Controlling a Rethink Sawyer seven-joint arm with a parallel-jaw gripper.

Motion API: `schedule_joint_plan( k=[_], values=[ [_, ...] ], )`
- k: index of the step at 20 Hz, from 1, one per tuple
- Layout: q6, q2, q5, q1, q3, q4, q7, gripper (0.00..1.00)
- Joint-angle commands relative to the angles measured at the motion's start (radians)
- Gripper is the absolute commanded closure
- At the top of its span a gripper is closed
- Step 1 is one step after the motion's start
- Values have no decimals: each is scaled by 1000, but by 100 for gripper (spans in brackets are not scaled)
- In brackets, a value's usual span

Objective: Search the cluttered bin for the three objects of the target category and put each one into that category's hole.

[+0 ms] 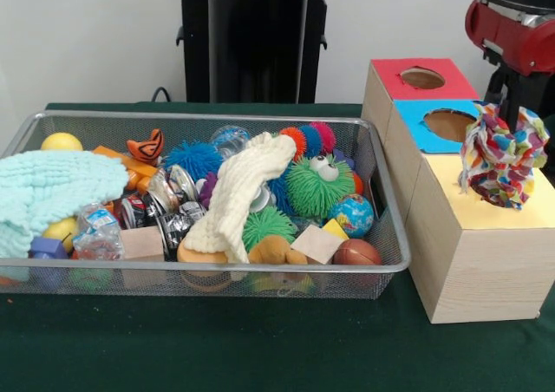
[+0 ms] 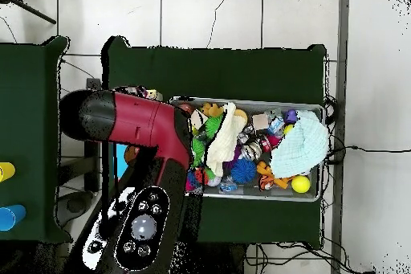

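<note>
Risk first: the bunched-up white cloth with multicoloured spots hangs over the yellow-topped wood-grain box's round hole (image 1: 501,203), seemingly touching its edge, and may snag if released off-centre. Wide silver wire-mesh bin (image 1: 392,262) holds a mint knitted cloth (image 1: 52,188), cream knitted cloth (image 1: 238,192), green googly-eyed spiky ball (image 1: 316,186) and small clutter. Whether the gripper grips the cloth cannot be told; it is hidden.
</note>
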Motion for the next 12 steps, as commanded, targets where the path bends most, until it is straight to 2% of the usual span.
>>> schedule_joint_plan(
  k=[1, 12],
  values=[
    [147, 5, -96, -10, 20, -45, 14, 100],
    [94, -21, -109, -27, 59, 53, 31, 100]
  ],
)
